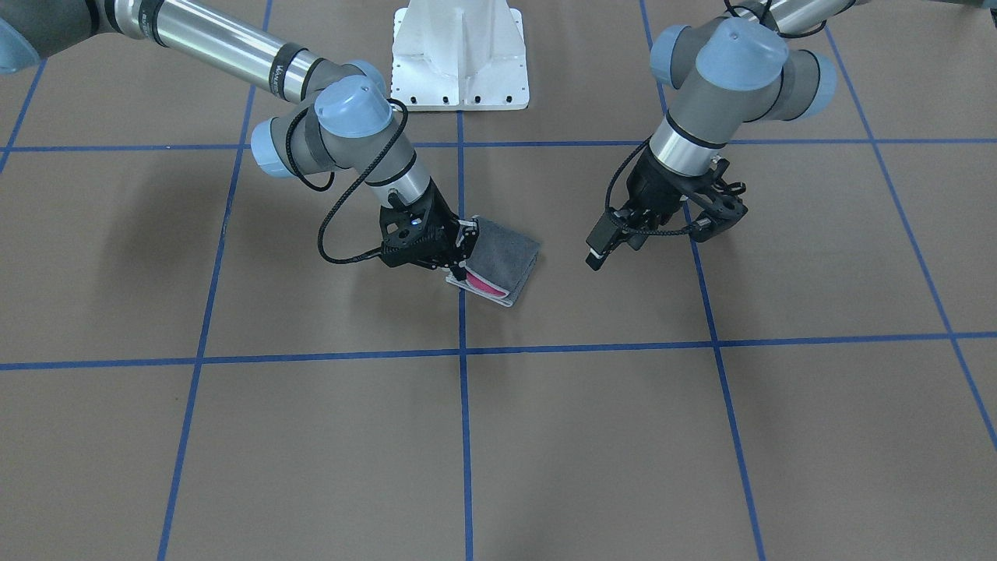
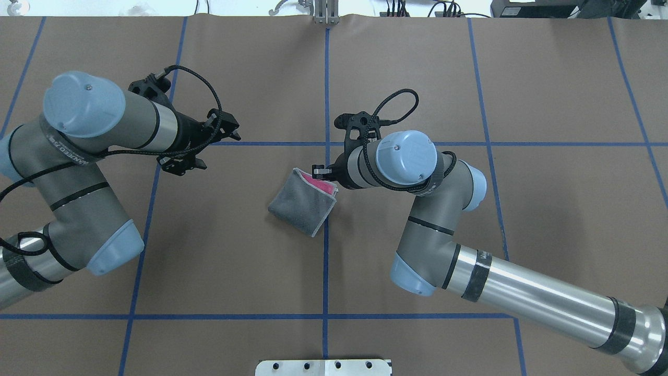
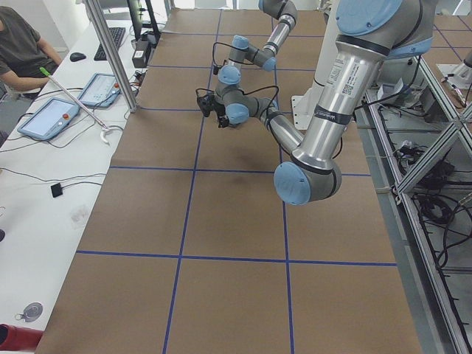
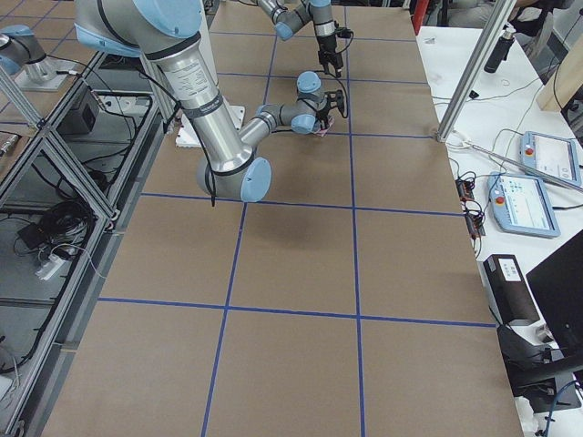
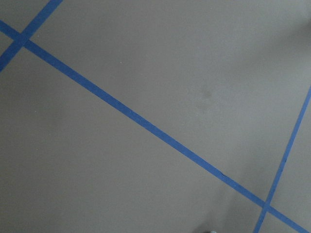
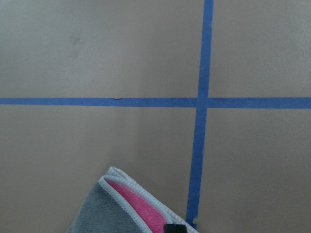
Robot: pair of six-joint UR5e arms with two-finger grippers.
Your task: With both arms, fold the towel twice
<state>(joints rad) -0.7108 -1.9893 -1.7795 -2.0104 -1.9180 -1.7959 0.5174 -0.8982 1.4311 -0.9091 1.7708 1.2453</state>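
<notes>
Towel [image 6: 104, 213] corner is closest in, low in my right wrist cam, with one black fingertip [image 6: 175, 227] just beside it. My right gripper [image 1: 465, 249] sits at the towel's open edge, angled down at the table. The fingers look set along that edge, and they are nearly shut, not spread around the layers. My guess is it's there to press or settle the loose corners so the stack doesn't spring open. My left gripper [image 2: 215, 149] hangs well apart from the cloth with its fingers spread and holding nothing; its wrist cam shows only the table. The towel is a small, thick packet, dark grey terry outside, with a pink layer [image 6: 138, 206] peeking between the plies and light stitched edging round the rim. It looks like both folds are in. It's soft and springy stuff, so the top ply may lift. The tabletop [image 1: 311, 436] is matte brown paper crossed by blue tape lines [image 1: 464, 436]. The packet lies just on my left gripper's side of the centre line.
</notes>
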